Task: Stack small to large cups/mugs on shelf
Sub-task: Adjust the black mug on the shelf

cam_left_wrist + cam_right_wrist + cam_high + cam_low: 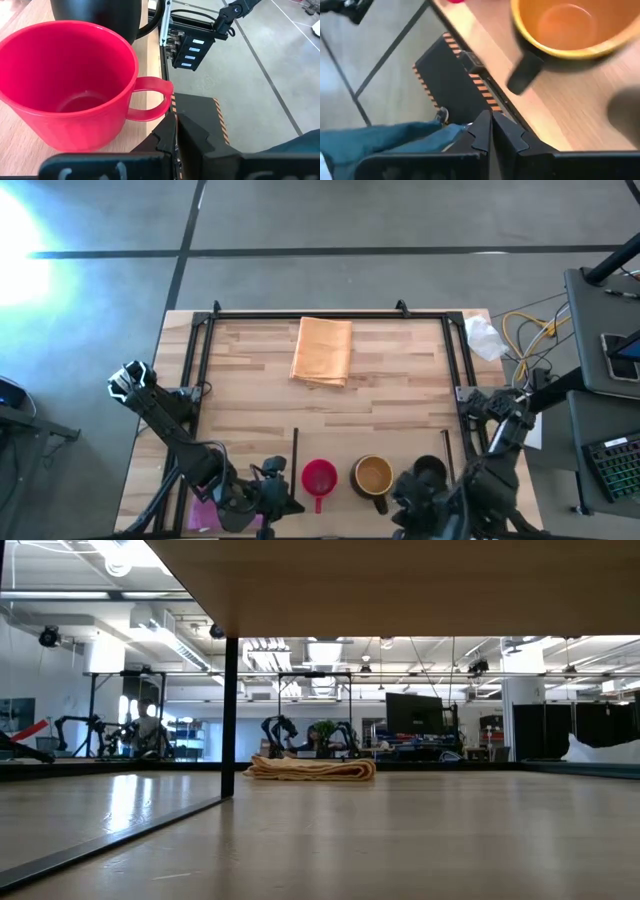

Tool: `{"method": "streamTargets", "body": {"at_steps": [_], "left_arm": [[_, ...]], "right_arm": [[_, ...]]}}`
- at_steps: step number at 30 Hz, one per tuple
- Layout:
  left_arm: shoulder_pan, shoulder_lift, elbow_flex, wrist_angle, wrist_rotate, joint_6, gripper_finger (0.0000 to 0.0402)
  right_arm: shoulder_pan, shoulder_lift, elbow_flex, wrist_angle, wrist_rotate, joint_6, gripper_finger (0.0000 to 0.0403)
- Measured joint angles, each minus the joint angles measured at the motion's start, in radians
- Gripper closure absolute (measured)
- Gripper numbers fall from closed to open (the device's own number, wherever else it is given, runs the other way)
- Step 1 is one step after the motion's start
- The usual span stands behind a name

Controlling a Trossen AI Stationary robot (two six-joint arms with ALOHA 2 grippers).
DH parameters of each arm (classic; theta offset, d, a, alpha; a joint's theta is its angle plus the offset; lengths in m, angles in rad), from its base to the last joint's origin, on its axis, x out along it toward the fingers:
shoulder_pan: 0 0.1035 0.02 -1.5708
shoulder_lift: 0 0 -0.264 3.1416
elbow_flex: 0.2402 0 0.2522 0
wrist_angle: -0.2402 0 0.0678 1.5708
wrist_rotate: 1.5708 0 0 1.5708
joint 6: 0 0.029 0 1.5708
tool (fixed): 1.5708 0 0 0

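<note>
Three mugs, red mug (319,477), yellow-lined mug (373,476) and black mug (430,473), stand side by side on the shelf (400,390), unstacked. Left gripper (175,131) and right gripper (490,125) are both clenched, empty.

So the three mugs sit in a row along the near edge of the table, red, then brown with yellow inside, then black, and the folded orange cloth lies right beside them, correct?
Not quite. The row is right: red mug, brown mug, black mug. But the orange cloth lies apart from them, near the table's far edge, as the high view shows.
</note>
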Motion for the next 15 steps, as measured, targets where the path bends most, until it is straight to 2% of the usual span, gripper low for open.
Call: {"method": "streamTargets", "body": {"at_steps": [7,15], "left_arm": [[0.000,0.000,0.000,-0.002,0.000,0.004,0.0402],[0.000,0.000,0.000,-0.011,0.001,0.005,0.0402]], "right_arm": [[0.018,0.028,-0.004,-0.095,0.026,0.179,0.0394],[0.015,0.075,-0.005,-0.111,0.027,0.203,0.0394]]}}
